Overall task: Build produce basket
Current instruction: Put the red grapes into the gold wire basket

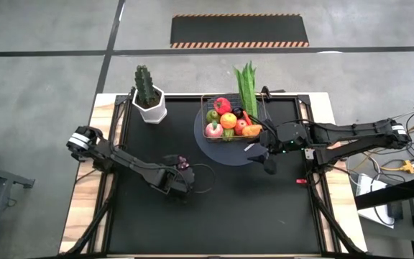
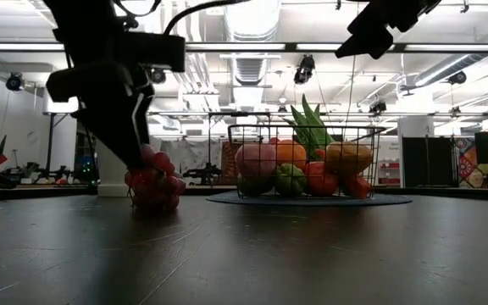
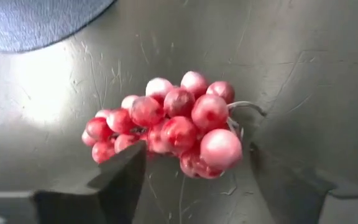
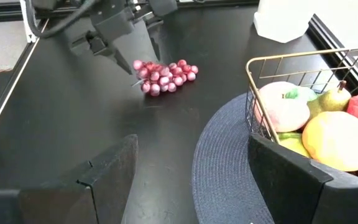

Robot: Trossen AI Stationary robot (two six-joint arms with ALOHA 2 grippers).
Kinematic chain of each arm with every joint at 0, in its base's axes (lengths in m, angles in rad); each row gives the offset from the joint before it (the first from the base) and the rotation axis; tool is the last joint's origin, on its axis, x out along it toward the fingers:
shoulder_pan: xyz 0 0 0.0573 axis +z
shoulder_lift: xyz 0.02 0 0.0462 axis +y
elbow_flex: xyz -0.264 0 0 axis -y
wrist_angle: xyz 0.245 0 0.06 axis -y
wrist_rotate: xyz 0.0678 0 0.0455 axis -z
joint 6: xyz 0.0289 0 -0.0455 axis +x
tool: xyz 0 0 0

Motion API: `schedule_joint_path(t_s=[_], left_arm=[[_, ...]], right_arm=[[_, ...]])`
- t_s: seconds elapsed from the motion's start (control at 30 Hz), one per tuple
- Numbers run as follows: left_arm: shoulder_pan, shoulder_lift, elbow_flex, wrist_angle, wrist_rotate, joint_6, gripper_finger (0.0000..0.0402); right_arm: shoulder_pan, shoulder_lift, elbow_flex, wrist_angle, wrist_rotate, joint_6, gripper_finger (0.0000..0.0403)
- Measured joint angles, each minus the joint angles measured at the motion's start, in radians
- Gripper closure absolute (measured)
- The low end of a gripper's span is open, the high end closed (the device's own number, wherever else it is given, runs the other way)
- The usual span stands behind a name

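Note:
A bunch of reddish-purple grapes (image 1: 184, 163) (image 3: 173, 121) (image 4: 165, 76) lies on the black table. My left gripper (image 1: 177, 174) (image 3: 196, 152) is low over the bunch and open, one finger on each side of its near end. The wire basket (image 1: 203, 115) (image 2: 252, 131) (image 4: 272, 59) stands on a round grey disc (image 1: 221, 150). It holds red, orange, green and pink toy fruits and a long leafy green (image 1: 247, 86). My right gripper (image 1: 261, 157) (image 4: 191, 180) is open, raised above the disc's edge beside the basket. My left gripper comes slanting down from the table's left, with a finger on each side of the grape bunch. One fingertip (image 3: 135, 155) shows right at the bunch's edge. I cannot tell whether it touches the grapes, which lie on the table.
A green cactus in a white hexagonal pot (image 1: 152, 109) stands at the table's far left, beside the disc. A thin dark cable loops out from my left arm's wrist above the table. The black mat's near half shows bare. Wooden table edges frame the mat.

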Motion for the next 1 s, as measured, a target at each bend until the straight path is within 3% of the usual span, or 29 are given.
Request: schedule_joint_path(t_s=[0.37,0.6,0.77,1.0], left_arm=[[-0.002,0.002,-0.011,0.029,-0.004,-0.013,0.0284],[-0.002,0.002,-0.011,0.054,-0.005,-0.013,0.036],[-0.006,0.002,-0.011,0.085,-0.007,-0.013,0.0394],[-0.023,-0.04,0.009,0.197,-0.052,0.04,0.04]], right_arm=[[0.0,0.0,0.0,0.0,0.0,0.0,0.0117],[0.0,0.0,0.0,-0.001,0.0,0.0,0.0117],[0.0,0.0,-0.003,-0.034,0.0,-0.017,0.0117],[0.009,-0.033,-0.064,-0.007,0.002,-0.027,0.0117]])
